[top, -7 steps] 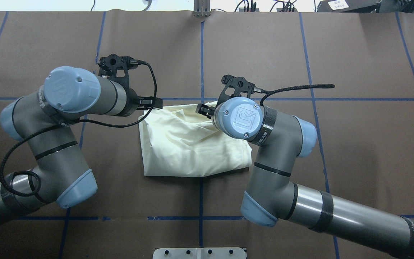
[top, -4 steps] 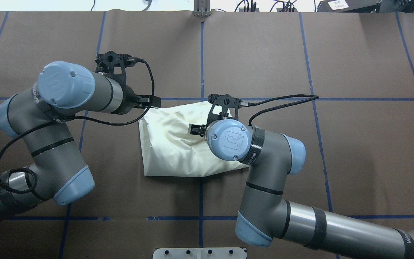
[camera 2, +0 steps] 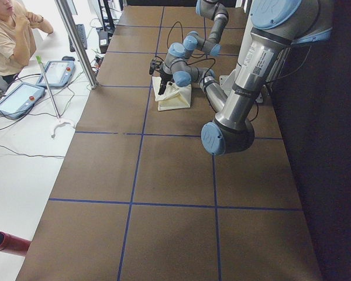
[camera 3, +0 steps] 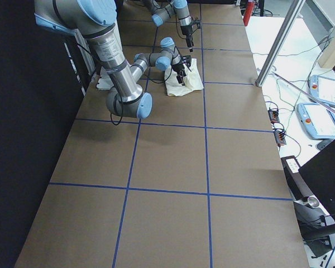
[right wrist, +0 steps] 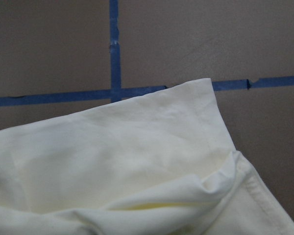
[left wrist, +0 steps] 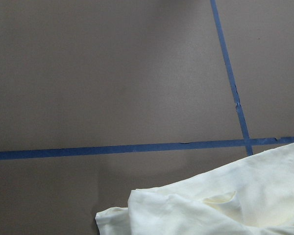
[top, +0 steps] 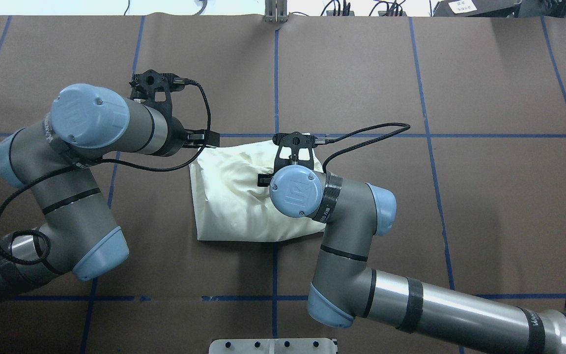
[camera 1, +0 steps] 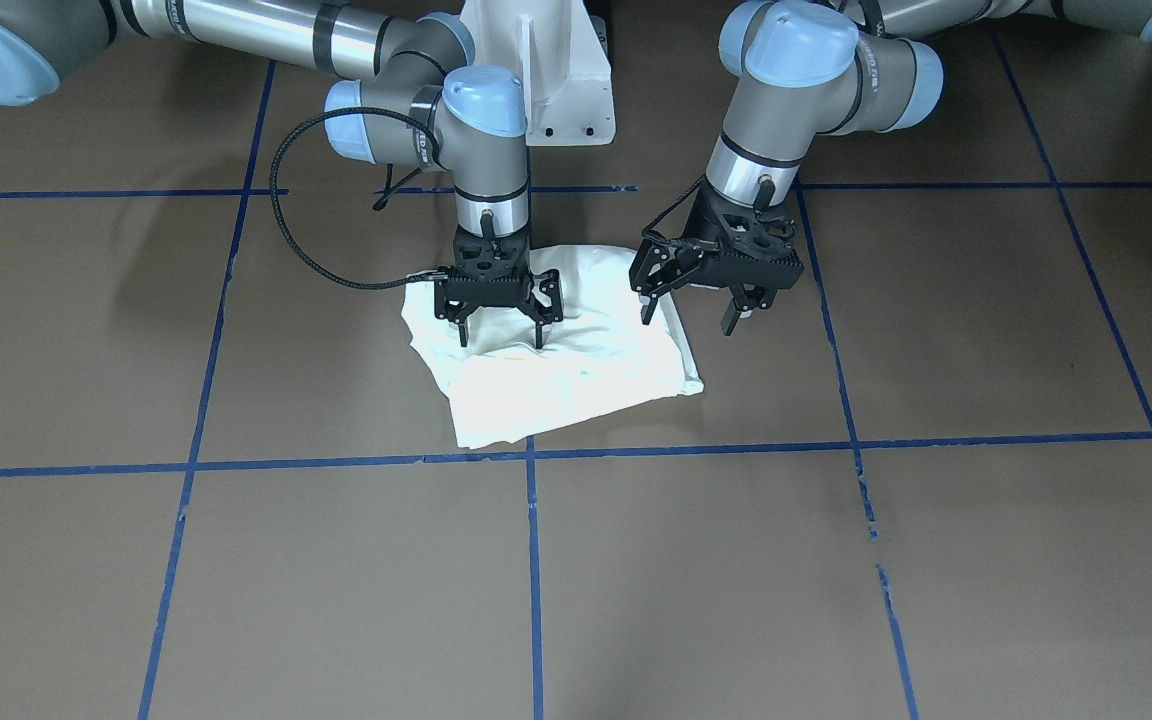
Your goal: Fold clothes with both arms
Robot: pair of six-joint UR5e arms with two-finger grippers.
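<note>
The cream shirt (top: 231, 196) lies as a folded, rumpled bundle at the table's middle, plain side up; no print shows. It also shows in the front-facing view (camera 1: 566, 375) and in both wrist views (left wrist: 215, 210) (right wrist: 137, 147). My right gripper (camera 1: 501, 340) is open, pointing down at a tilt with its fingertips at the cloth's top surface. In the overhead view it is hidden under its own wrist. My left gripper (camera 1: 688, 322) is open and empty at the shirt's edge, one finger over the cloth, one over the bare table. It shows in the overhead view (top: 204, 139) at the shirt's far left corner.
Brown table cover with blue tape lines (top: 275, 73). The white pedestal base (camera 1: 556, 80) stands at the robot's side. A seated operator (camera 2: 11, 29), tablets (camera 2: 20, 96) and a metal pole (camera 2: 76, 41) are off the table's far side.
My right gripper has moved left and toward the robot, over the shirt's middle. My left arm shifted slightly left early on, then held still at the shirt's corner.
</note>
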